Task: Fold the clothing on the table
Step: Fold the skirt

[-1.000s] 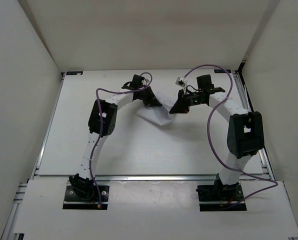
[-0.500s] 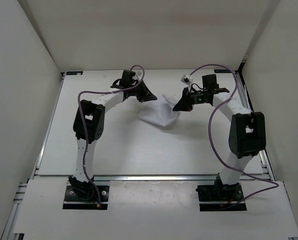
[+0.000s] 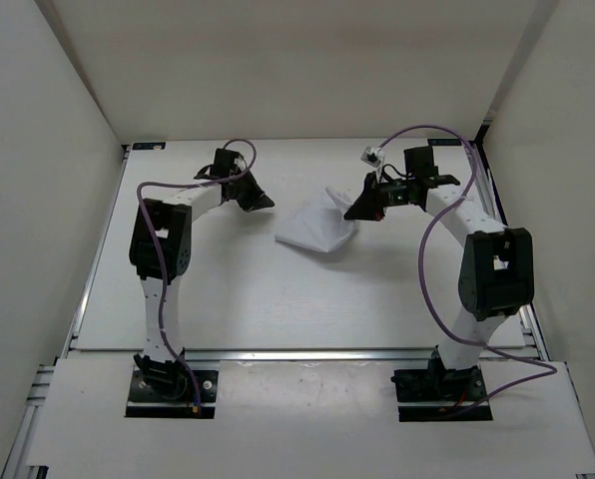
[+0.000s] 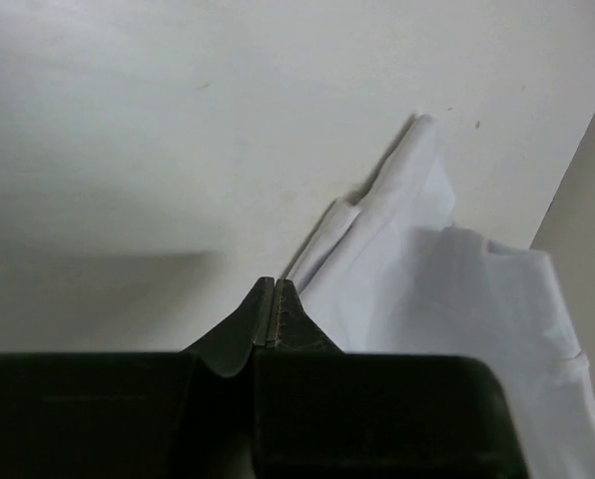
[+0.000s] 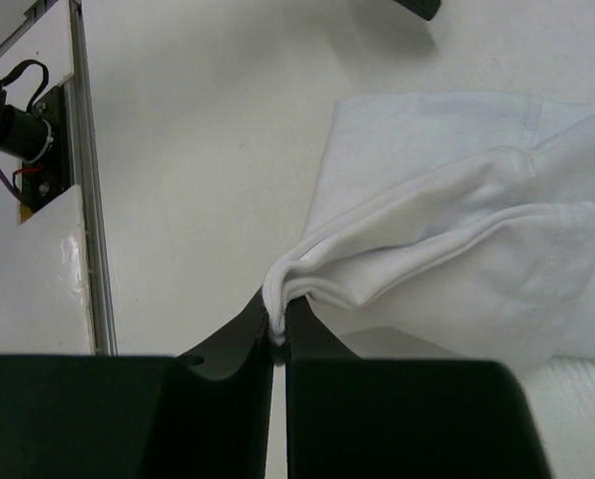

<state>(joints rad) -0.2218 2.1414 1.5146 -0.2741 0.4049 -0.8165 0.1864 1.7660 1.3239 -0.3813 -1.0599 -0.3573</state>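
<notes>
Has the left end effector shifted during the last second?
Yes. The left end effector has drawn left, away from the clothing, toward the left rail of the table.

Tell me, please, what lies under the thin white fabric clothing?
The white fabric clothing rests on the matte white table; its folds hide anything beneath.

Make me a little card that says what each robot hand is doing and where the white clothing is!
clothing: white, bunched up, lying near the middle of the table
table: flat and white
left hand: shut, holding nothing, off to the clothing's left
right hand: shut, pinching a fold at the clothing's edge
folded neatly: not yet
</notes>
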